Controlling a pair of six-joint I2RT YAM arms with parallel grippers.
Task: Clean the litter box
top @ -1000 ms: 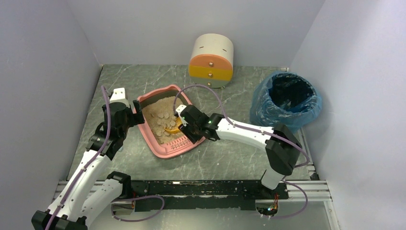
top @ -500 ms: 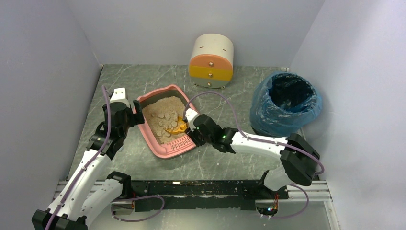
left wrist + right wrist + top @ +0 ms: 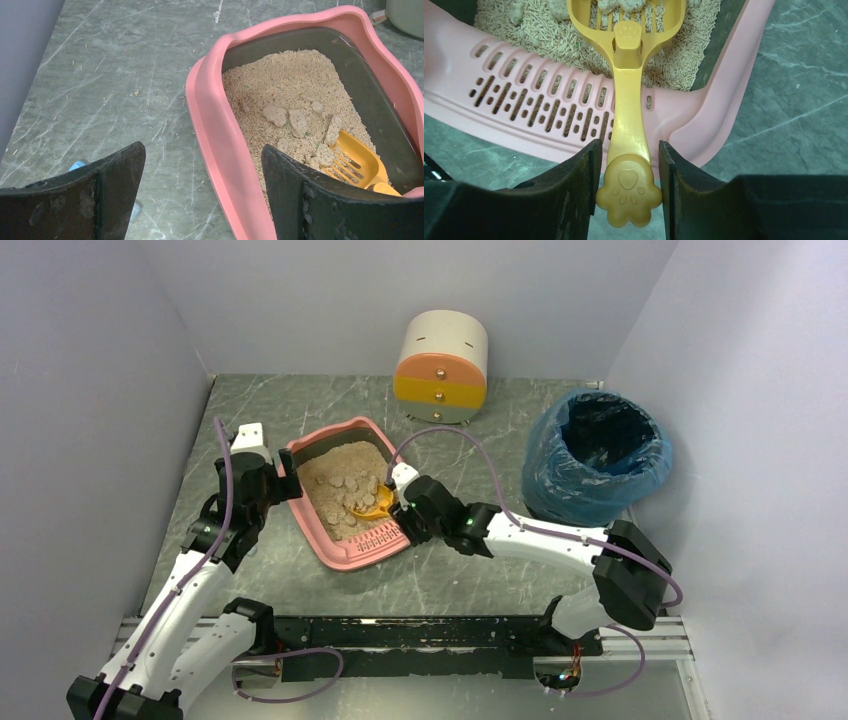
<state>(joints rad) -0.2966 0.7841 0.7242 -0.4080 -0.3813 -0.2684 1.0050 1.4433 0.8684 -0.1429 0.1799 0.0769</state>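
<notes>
The right pincer (image 3: pixel 629 150) is squeezed narrow on the handle of the yellow scoop (image 3: pixel 626 90), near the paw-shaped end. The scoop's front sits in the litter with some clumps (image 3: pixel 275 115) on it. The left pincer (image 3: pixel 200 150) is wide open. The pink side wall of the litter box (image 3: pixel 215 105) is below and ahead of its two fingers, and they do not touch it.

The litter box sits on the grey table (image 3: pixel 100 75), left of the middle, between the two arms. The blue-lined bin (image 3: pixel 598 455) is well apart, on the right.

I think the box is hard plastic and will not bend much. With the litter inside it is likely a bit heavy, and it may slide on the smooth table when the scoop pushes. The best place to hold it looks like the thick pink rim on the side nearest the left pincer. The slotted ledge (image 3: pixel 524 115) looks thinner, so it seems a worse place to hold.

The clumps look crumbly. They could break or roll off if the scoop tips.
</notes>
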